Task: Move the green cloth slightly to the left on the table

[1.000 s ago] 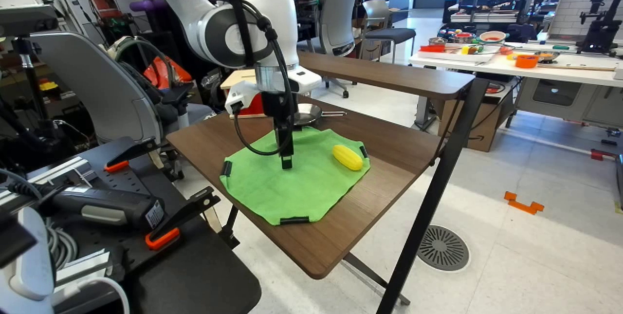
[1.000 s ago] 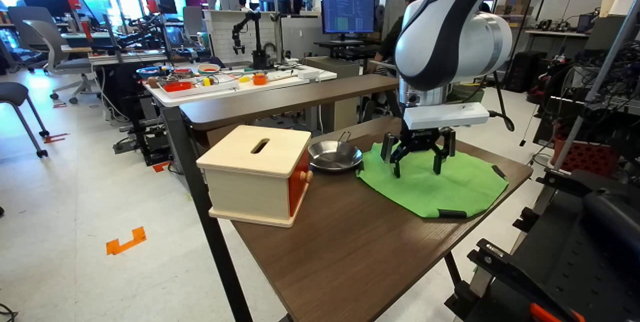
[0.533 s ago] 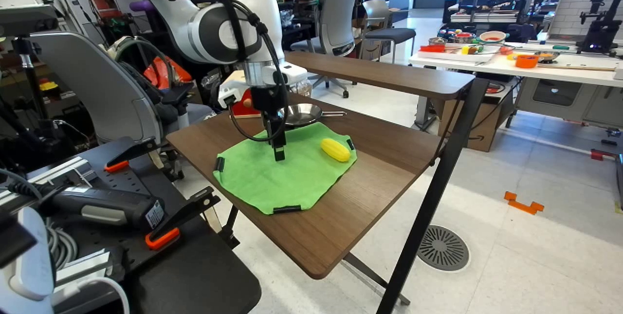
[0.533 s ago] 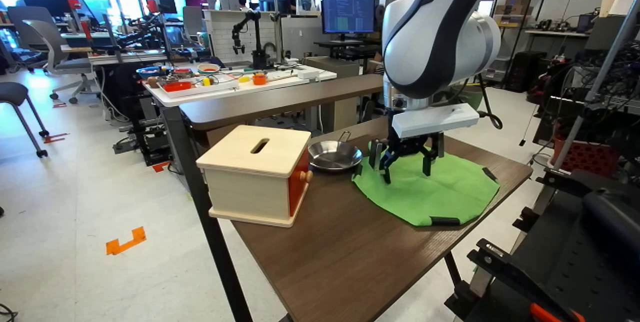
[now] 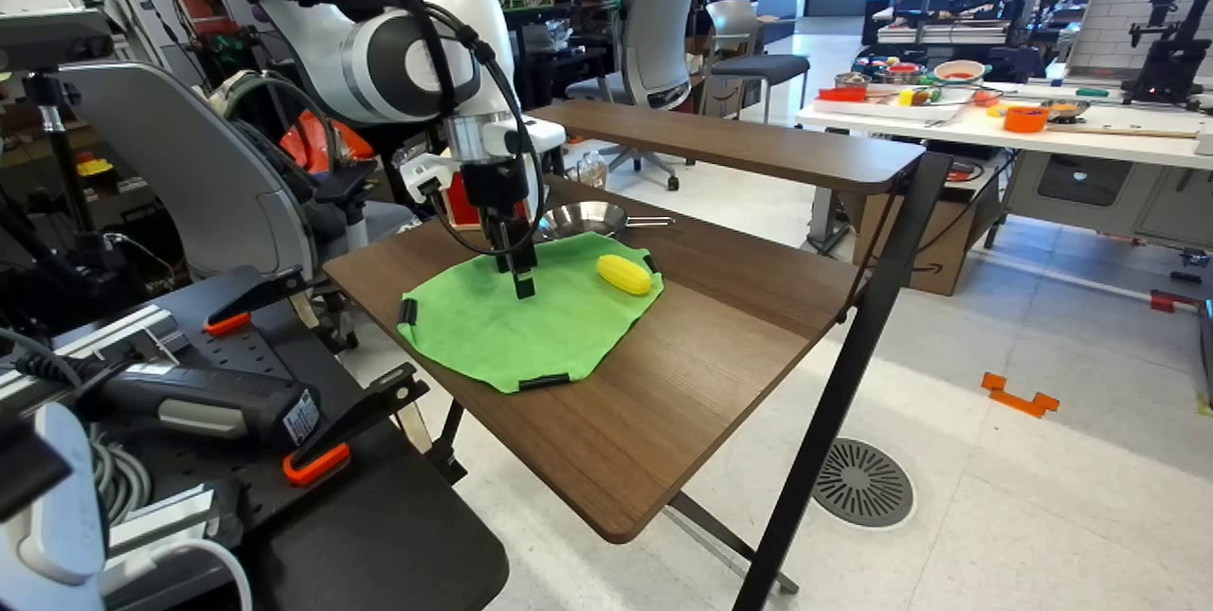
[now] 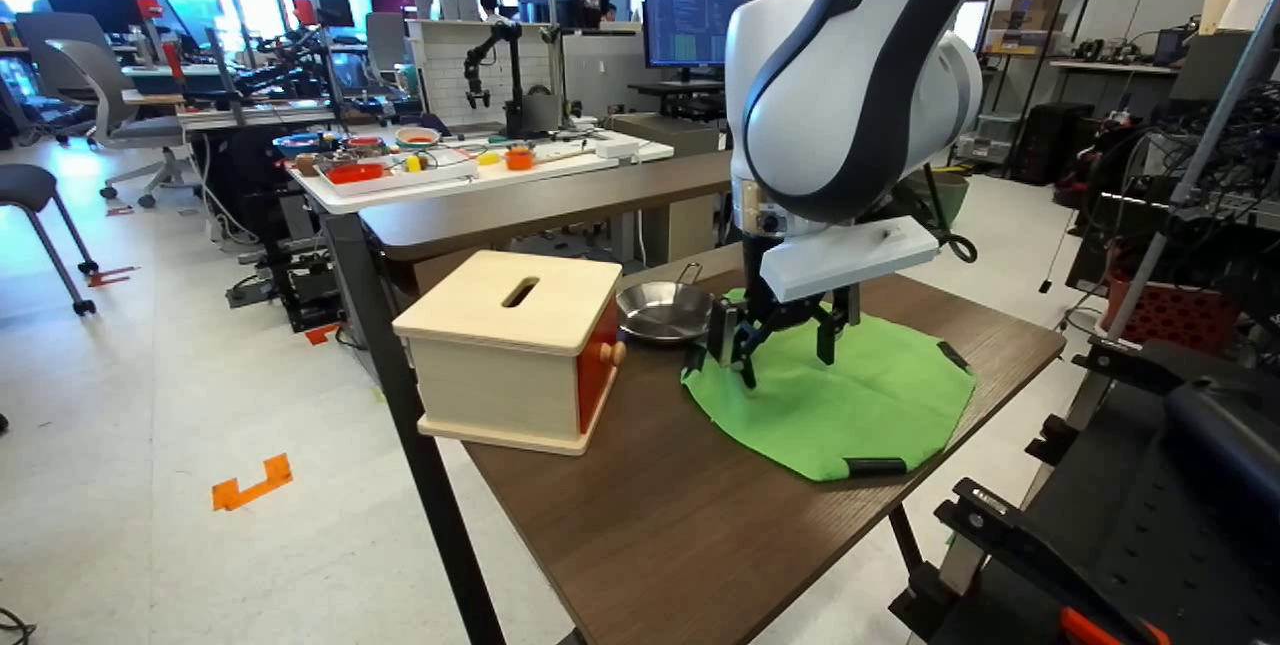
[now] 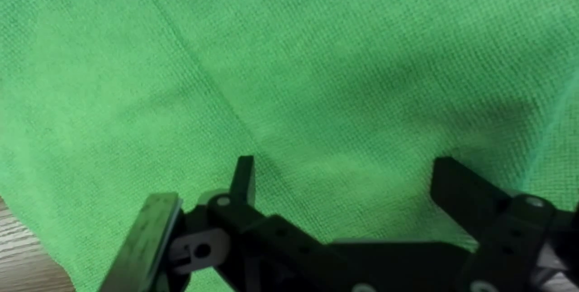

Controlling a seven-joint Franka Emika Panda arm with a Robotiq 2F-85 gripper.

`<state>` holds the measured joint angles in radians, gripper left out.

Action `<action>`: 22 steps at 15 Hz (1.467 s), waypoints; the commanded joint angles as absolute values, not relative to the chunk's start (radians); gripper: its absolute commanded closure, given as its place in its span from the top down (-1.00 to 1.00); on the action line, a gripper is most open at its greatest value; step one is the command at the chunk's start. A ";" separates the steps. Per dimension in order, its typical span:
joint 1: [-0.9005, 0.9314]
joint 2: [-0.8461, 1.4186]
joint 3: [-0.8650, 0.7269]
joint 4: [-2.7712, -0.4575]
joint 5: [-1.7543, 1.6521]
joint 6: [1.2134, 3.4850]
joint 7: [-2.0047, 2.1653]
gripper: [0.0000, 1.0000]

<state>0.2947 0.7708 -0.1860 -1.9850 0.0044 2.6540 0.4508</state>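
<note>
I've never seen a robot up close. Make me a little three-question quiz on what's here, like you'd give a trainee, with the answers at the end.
1. True or false: the gripper is open.
2. What lies on the cloth? A) a mug, B) a yellow thing, C) a spoon.
3. Fill in the colour: the box has a knob on its ____ side.

Key: 1. true; 2. B; 3. red.

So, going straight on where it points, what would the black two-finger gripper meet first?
The flat bright-green fabric cloth, directly below the open gripper; they look to be touching, though depth leaves contact uncertain.
</note>
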 commanded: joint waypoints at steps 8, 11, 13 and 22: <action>0.374 0.728 -0.183 -2.063 -0.046 2.720 0.464 1.00; 0.369 0.713 -0.176 -2.079 -0.038 2.721 0.455 1.00; 0.362 0.692 -0.176 -2.100 -0.032 2.735 0.454 1.00; 0.173 0.393 -0.093 -2.316 0.042 2.712 0.339 1.00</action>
<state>0.2481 0.5595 -0.1490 -2.1772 0.0080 2.7121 0.4198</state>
